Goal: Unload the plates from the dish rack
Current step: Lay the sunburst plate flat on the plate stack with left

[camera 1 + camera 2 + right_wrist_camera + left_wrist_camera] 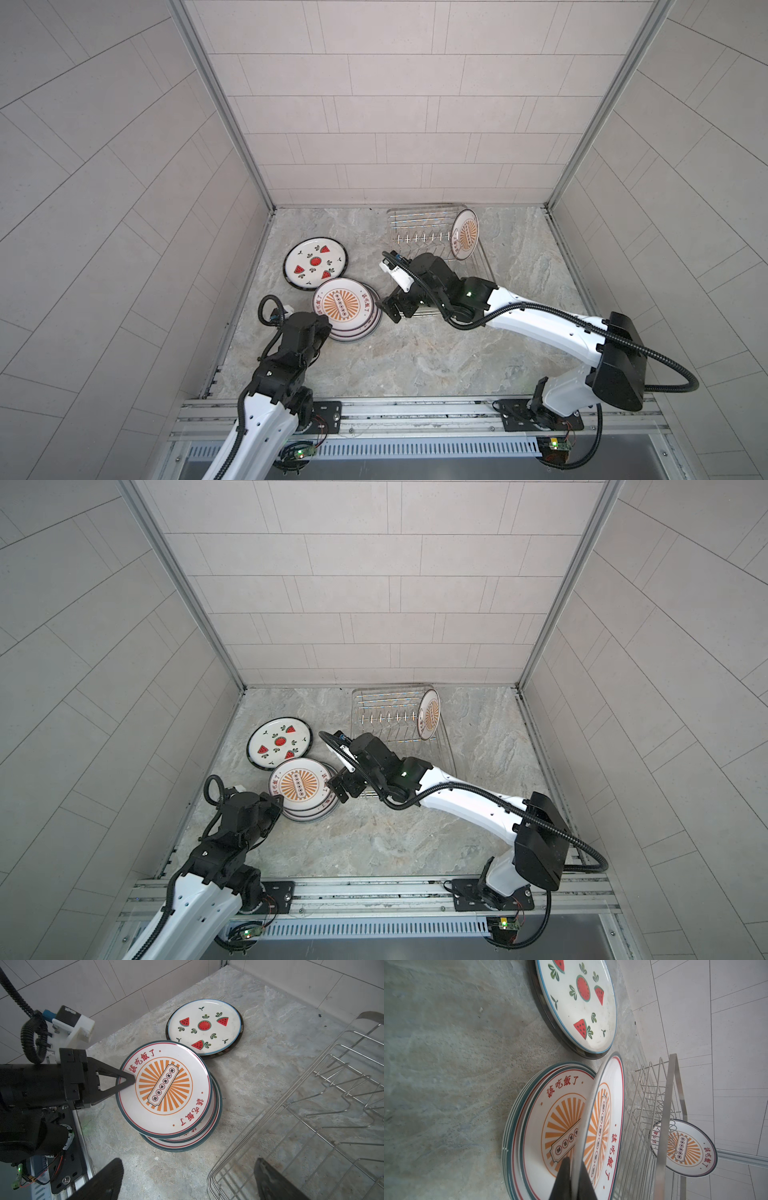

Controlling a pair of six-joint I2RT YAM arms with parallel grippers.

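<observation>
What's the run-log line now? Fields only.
left gripper: shut on sunburst plate, tilted over stack | right gripper: open, empty | dish rack: last plate inside

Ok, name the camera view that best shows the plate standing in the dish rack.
The left wrist view: the plate is largest there, sunburst face readable, though a bar of the dish rack crosses its edge. Both top views show it small, at the rack's right end. The right wrist view misses it.
</observation>
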